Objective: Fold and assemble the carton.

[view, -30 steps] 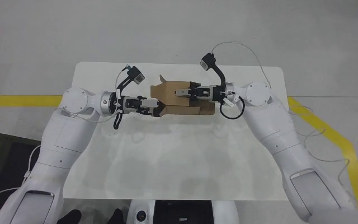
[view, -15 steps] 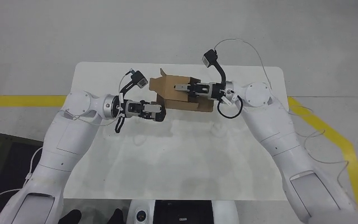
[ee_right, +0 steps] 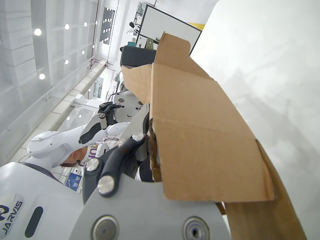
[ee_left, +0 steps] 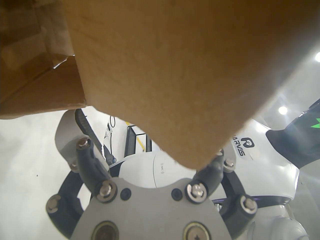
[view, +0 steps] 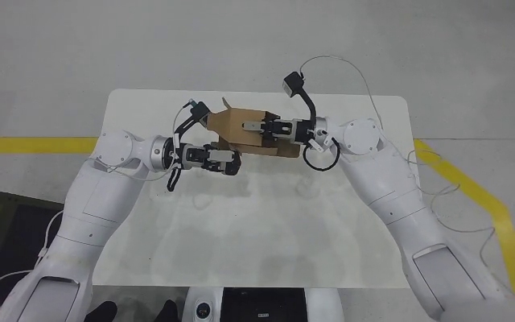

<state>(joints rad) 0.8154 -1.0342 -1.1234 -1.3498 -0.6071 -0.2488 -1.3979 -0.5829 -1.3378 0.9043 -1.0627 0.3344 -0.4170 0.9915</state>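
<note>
A brown carton (view: 241,130), partly folded with flaps standing out, hangs tilted over the far middle of the white table (view: 265,233). My right gripper (view: 257,127) comes in from the right and is shut on the carton's top panel (ee_right: 195,131). One finger (ee_right: 136,123) shows against the panel's upper side; the other is hidden behind the cardboard. My left gripper (view: 231,159) sits at the carton's near left corner, open, and a flap (ee_left: 160,63) lies across it, hiding one fingertip. The ribbed finger (ee_left: 86,126) stands free below the flap's edge.
The table's near half is bare white surface (ee_right: 262,38). A yellow floor line (view: 40,145) runs past both sides of the table. Thin cables (view: 362,76) loop above the right arm.
The right gripper has carried the carton leftward and tilted it. The left gripper has barely moved and is now under the carton's corner.
</note>
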